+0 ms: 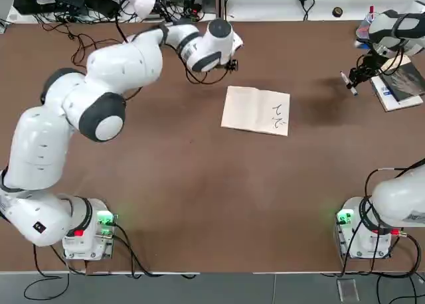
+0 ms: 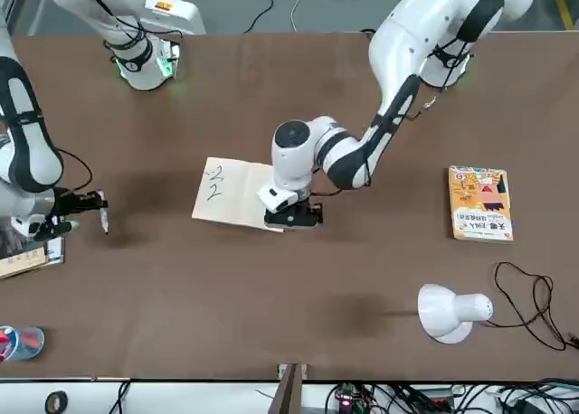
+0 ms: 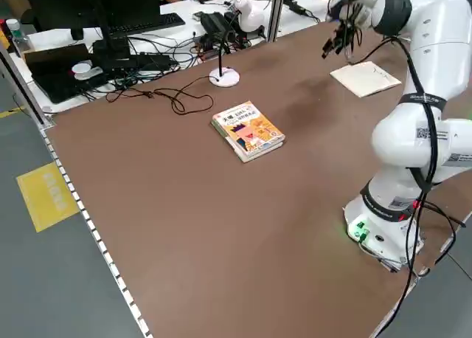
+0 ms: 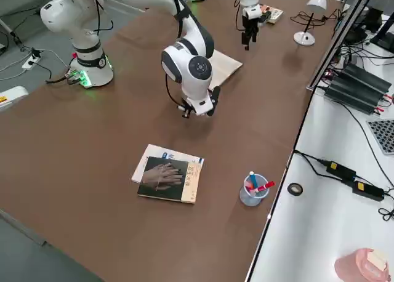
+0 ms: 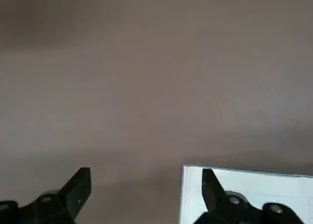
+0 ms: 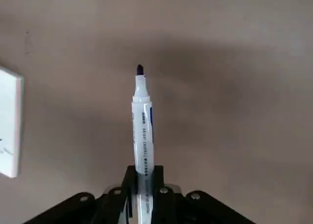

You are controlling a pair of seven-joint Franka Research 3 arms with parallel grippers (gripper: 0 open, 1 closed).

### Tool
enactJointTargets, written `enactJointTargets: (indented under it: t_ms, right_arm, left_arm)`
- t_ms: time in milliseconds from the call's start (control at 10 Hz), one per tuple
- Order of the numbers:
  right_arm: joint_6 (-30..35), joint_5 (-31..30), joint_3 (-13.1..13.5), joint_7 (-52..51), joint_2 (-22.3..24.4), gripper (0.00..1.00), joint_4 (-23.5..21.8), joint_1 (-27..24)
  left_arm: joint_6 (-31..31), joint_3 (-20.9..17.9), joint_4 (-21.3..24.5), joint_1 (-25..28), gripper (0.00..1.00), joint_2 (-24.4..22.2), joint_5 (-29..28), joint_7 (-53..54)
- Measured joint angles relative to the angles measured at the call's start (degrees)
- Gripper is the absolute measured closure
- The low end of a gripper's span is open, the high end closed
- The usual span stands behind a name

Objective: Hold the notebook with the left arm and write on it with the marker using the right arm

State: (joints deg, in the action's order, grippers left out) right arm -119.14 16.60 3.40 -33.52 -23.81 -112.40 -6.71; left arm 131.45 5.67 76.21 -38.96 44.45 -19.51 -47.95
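Notebook (image 1: 255,110): lying open and flat on the brown tabletop (image 1: 199,191), with dark handwritten marks on the page nearer the right arm.
Notebook, hidden parts: the right arm covers much of it in the right side view; the left wrist view catches only a cut-off piece.
Marker (image 6: 143,150): in the right gripper (image 6: 144,171), dark tip bare, well apart from the notebook; its rear runs out of the right wrist view.
Right gripper: fingers clamped on the marker, over the table beside the dark-covered book (image 4: 165,178); cables clutter it in the top view.
Left gripper (image 5: 148,172): fingers apart, nothing between them, near the notebook's blank-page side; too small to read in the top view.
Right arm (image 1: 400,198): partly cut off by the top view's edge.
Table edges: the notebook lies well inside them; the tabletop stretches from it toward both arm bases.
Room between: a strip of tabletop separates the notebook from the dark-covered book and the papers (image 4: 143,162) under it.
Illustrated book (image 3: 248,131): plain in the front and left side views, out of sight in the top view.
Pen cup (image 4: 253,191): whole in the right side view, cut by the front view's edge.
Lamp (image 2: 448,313): whole in the front view, on the table near the illustrated book.
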Motion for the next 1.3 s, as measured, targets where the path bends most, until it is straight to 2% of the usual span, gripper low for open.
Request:
enactJointTargets:
  t_ms: [400, 700, 1000, 1200, 1300]
  right_arm:
    - [-2.2, 0.0, 0.8, -0.6, -1.8, 0.83, -0.1, -0.2]
    - [-2.7, 0.0, 0.7, -0.6, -2.1, 0.80, 0.0, -0.1]
    - [-2.8, 0.0, 0.7, -0.6, -2.1, 0.59, 0.1, 0.0]
    - [-2.8, 0.0, 0.7, -0.7, -2.1, 0.41, 0.1, -0.1]
    - [-2.8, 0.0, 0.7, -0.7, -2.1, 0.39, 0.1, -0.1]
  left_arm:
    - [-8.0, 0.7, 0.0, 4.2, 0.00, -7.5, 6.2, 7.9]
    - [-12.4, 1.0, 0.7, 6.3, 0.00, -11.2, 7.0, 10.2]
    - [-13.5, 1.0, 4.2, 8.3, 0.00, -15.5, 8.6, 13.1]
    - [-13.6, 1.0, 7.7, 10.2, 0.00, -19.1, 9.7, 15.9]
    - [-13.7, 1.0, 9.6, 11.3, 0.00, -21.0, 10.4, 17.5]
